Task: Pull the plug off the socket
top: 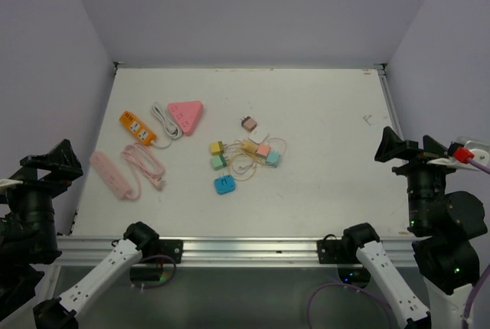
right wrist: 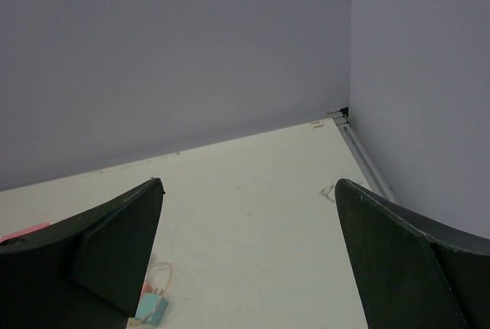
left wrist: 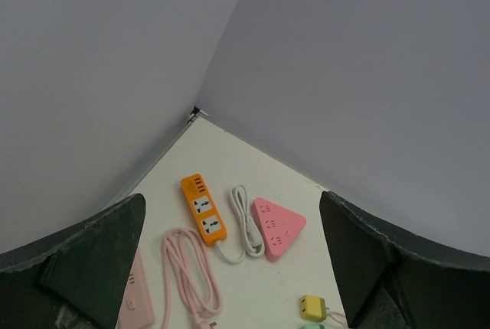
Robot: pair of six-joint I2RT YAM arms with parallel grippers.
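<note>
Left end effector [top: 47, 162] and right end effector [top: 406, 148] hang wide open and empty at the frame's lower sides, seemingly parked to keep the orange power strip [top: 137, 128] unobstructed.

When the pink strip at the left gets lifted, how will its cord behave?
The strip looks rigid, so it should rise as one piece. Its cord lies in loose loops beside it, so it is probably floppy and would likely droop, uncoil and drag behind.
</note>
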